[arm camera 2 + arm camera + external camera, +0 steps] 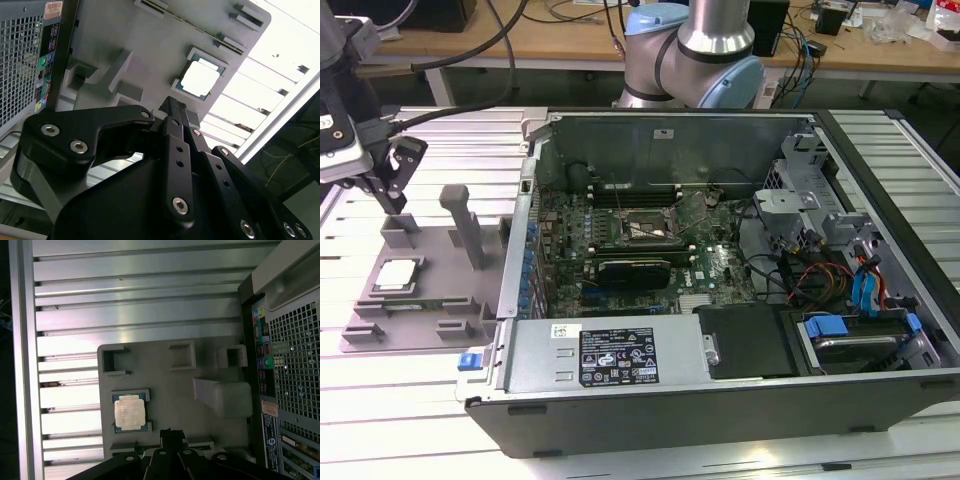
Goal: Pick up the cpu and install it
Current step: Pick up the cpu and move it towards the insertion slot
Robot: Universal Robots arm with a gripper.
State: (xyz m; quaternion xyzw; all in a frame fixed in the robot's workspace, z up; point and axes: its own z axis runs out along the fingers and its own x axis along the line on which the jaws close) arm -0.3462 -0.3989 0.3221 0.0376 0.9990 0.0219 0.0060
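The cpu (398,275), a small square chip with a pale silver top, lies in a pocket of the grey plastic tray (430,320) at the exterior view's left. It also appears in both wrist views (200,79) (130,412). My black gripper (396,205) hangs above the tray's far edge, a little beyond the cpu and not touching it. Its fingers (172,107) (170,434) meet in one narrow tip with nothing between them. The black socket frame (642,228) sits on the motherboard inside the open computer case (720,390).
Raised blocks and a tall post (465,225) stand on the tray between the cpu and the case wall. The case's rear panel (295,365) rises right beside the tray. Slatted aluminium tabletop (410,420) surrounds both. Cables and drive bays (860,300) fill the case's other end.
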